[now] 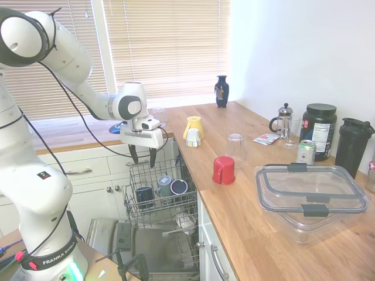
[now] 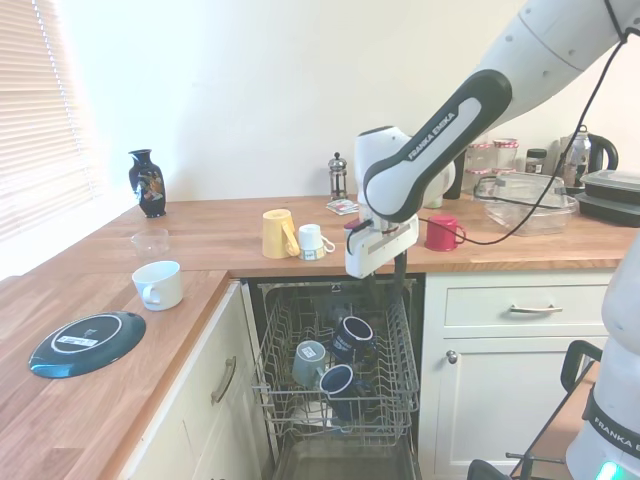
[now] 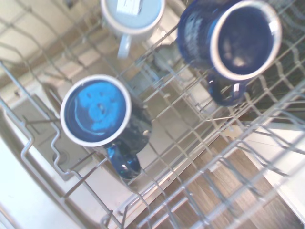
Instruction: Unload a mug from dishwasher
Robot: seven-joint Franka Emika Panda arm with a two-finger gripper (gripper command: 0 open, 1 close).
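My claw (image 1: pixel 143 160) is open and holds nothing. The mug (image 1: pixel 144 195) sits in the dishwasher (image 1: pixel 153 249) rack at nine o'clock, just left of centre in my wrist view, mouth facing up.

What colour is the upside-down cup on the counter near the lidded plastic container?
Red; the cup shows best in the first exterior view, left of the plastic container.

On your worktop you see a red mug (image 1: pixel 224 170), a yellow jug (image 1: pixel 194 126), a dark vase (image 1: pixel 221 91) and a clear lidded container (image 1: pixel 310 196).
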